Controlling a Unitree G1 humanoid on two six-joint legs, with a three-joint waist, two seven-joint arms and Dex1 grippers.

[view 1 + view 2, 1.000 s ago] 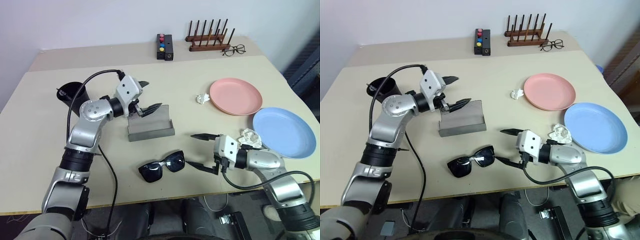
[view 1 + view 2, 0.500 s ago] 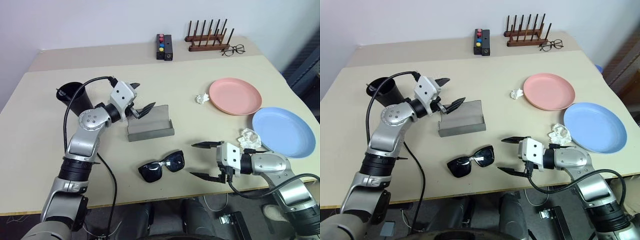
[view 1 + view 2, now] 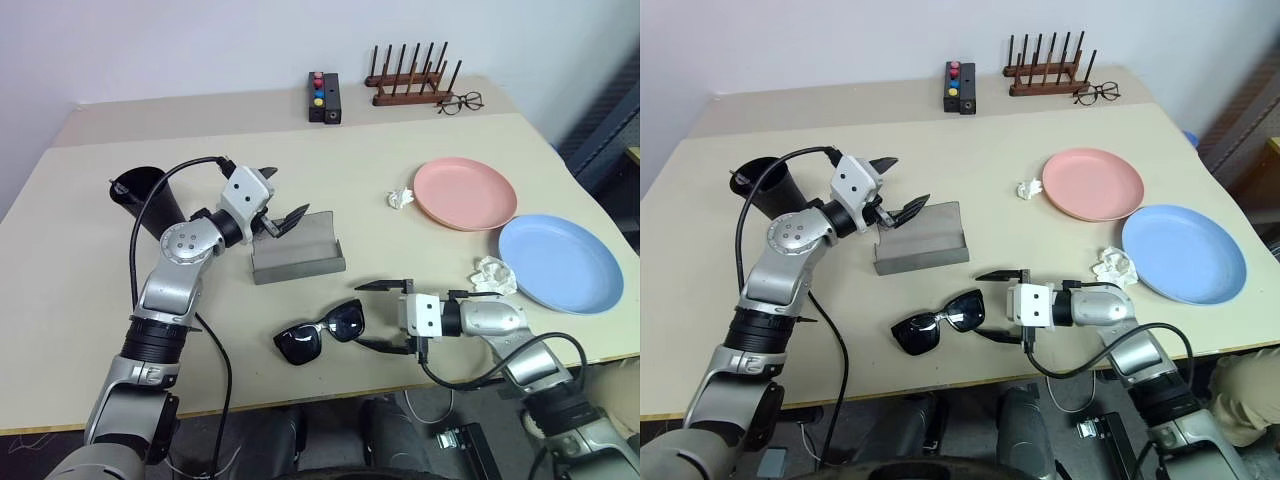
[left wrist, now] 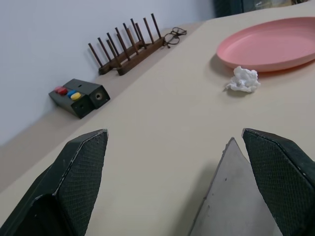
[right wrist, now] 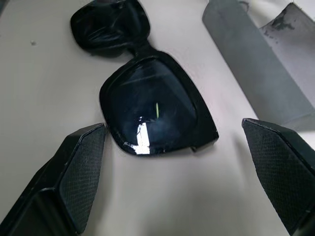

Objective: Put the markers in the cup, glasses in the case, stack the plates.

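The black sunglasses (image 3: 322,333) lie lenses-up near the table's front edge. My right gripper (image 3: 361,315) is open just to their right, pointing at them. In the right wrist view the near lens (image 5: 152,105) lies between the two fingers (image 5: 78,167), untouched. The grey case (image 3: 297,255) stands open behind the sunglasses. My left gripper (image 3: 288,192) hovers open at the case's upper left corner, holding nothing. The black cup (image 3: 140,195) stands at the far left. The pink plate (image 3: 465,193) and the blue plate (image 3: 560,263) lie side by side on the right. The markers are out of view.
Crumpled paper wads (image 3: 401,198) (image 3: 493,275) lie beside the pink plate and beside the blue plate. At the back stand a black button box (image 3: 323,95), a wooden peg rack (image 3: 412,80) and wire-framed spectacles (image 3: 458,101). The table's front edge runs just below my right gripper.
My right gripper has sunk and swung left, so its open fingers now reach the sunglasses' right lens. The left gripper has stayed by the case. The view has shifted slightly.
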